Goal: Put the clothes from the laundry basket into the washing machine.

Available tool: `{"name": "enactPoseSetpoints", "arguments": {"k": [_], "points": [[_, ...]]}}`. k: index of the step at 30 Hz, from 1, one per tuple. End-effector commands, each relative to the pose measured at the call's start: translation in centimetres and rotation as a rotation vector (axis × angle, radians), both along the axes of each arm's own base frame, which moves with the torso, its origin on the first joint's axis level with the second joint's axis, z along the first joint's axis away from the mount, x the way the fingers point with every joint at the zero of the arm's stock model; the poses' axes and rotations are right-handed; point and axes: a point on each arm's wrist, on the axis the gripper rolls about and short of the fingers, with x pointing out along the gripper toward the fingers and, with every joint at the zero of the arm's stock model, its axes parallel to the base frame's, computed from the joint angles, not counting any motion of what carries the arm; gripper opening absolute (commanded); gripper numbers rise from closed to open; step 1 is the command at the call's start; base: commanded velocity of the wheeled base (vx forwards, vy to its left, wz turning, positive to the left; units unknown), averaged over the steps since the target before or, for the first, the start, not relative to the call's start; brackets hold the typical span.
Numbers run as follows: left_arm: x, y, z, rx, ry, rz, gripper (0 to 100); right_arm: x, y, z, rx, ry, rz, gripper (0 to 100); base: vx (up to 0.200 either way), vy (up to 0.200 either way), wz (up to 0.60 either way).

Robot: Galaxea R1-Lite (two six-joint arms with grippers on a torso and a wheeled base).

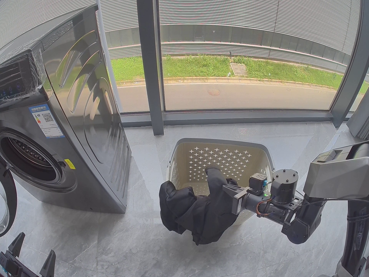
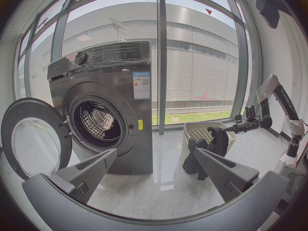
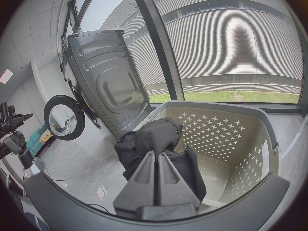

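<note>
Well, the big gray washing machine [image 1: 84,127] stands on the floor [image 1: 115,243] on the left, next to the window [image 1: 246,58]. Its round door [image 2: 35,145] is swung open. The pale laundry basket [image 1: 219,141] sits on the floor to the right of the machine, a little apart from it. Black clothes [image 1: 200,212] hang over the basket's near edge, partly inside and partly outside. The right hand [image 1: 226,191] is closed tight on the top part of the clothes, over the basket. The left hand [image 2: 154,151] is low down in front of the washing machine, and it is opened wide.
</note>
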Motion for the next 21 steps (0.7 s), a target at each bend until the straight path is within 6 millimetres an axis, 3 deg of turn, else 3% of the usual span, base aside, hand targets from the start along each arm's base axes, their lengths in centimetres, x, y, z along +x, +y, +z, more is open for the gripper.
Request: {"name": "enactPoseSetpoints", "arguments": {"k": [1, 8, 9, 21], "points": [[0.0, 0.0, -0.5, 0.000, 0.001, 0.000, 100, 0.7, -0.1, -0.7, -0.003, 0.006, -0.011, 0, 0.000, 0.000, 0.00], [0.0, 0.0, -0.5, 0.000, 0.001, 0.000, 100, 1.9, 0.4, -3.5, -0.026, 0.040, -0.015, 0, 0.000, 0.000, 0.00], [0.0, 0.0, -0.5, 0.000, 0.001, 0.001, 100, 2.1, 0.5, -3.7, -0.026, 0.042, -0.015, 100, 0.000, 0.000, 0.00], [0.0, 0.0, -0.5, 0.000, 0.001, 0.001, 100, 2.3, 0.0, -4.8, -0.065, 0.067, -0.017, 100, 0.000, 0.000, 0.00]]}}
